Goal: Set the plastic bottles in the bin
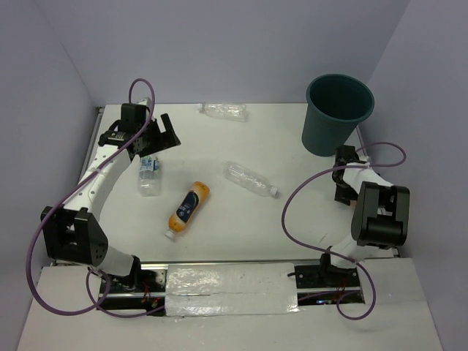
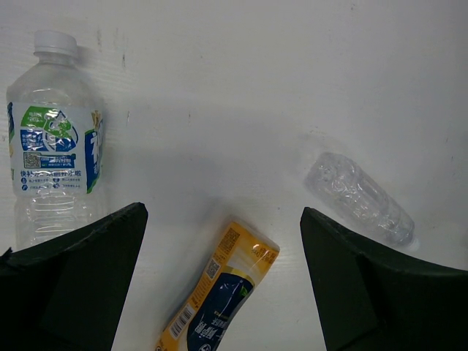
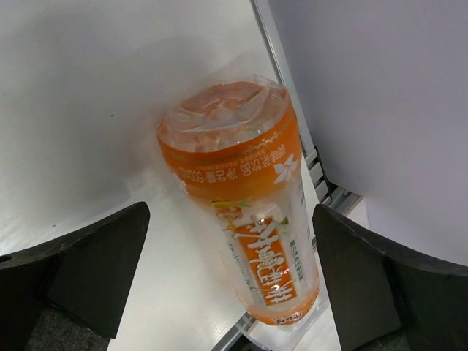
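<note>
The left pincer (image 2: 223,212) hangs over the table (image 1: 219,241) with its jaws spread wide and nothing between them. That looks like the pose of an arm choosing a target. The orange-yellow bottle (image 2: 219,300) lies on its side below the gap. The labelled clear bottle (image 2: 51,146) lies just outside one finger, and a bare clear bottle (image 2: 358,197) lies beside the other. A second bare bottle (image 1: 224,111) rests well beyond the pincer, near the back wall.

The right pincer (image 3: 230,210) is also fully spread and empty. It is poised over an orange-sleeved bottle (image 3: 248,212) lying by the table's edge, lined up between its fingers. I'd guess the wide opening is meant to straddle the bottle's body. The bin (image 1: 325,135) stands just past this pincer, so the carry should be short. No bottle is in the bin that I can see.
</note>
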Motion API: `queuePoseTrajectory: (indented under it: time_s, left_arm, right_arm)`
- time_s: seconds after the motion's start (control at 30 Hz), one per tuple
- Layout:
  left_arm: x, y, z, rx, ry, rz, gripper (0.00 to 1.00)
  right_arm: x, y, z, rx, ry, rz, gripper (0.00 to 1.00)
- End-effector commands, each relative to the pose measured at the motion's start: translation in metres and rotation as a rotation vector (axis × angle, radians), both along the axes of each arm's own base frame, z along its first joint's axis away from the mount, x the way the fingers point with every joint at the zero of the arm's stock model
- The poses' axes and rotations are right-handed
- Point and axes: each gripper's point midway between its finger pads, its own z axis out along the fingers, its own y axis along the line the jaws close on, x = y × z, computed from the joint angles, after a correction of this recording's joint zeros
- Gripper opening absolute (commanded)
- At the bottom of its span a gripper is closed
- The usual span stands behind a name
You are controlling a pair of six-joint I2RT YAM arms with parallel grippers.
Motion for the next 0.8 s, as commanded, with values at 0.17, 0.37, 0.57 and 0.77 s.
queuePoseTrajectory:
  time_s: [0.17,0.37,0.57,0.77]
  left_arm:
    - [0.007,-0.006,0.015,-0.031,-0.057,-0.007,0.99]
    - [0.01,-0.009,0.009,-0.045,-0.046,-0.01,0.99]
    - [0.011,-0.006,0.002,-0.031,-0.029,-0.002,0.99]
    - [0.014,-0.005,0.003,-0.021,-0.028,0.002,0.99]
  right_arm:
    - [0.004,-0.022,0.004,-0.011,-0.065,-0.081,1.0]
    - [0.003,-0.03,-0.004,0.009,-0.054,-0.122,1.0]
    - [0.006,-0.029,-0.014,0.034,-0.031,-0.115,0.99]
    - [0.005,-0.033,-0.015,0.006,-0.016,-0.146,0.84]
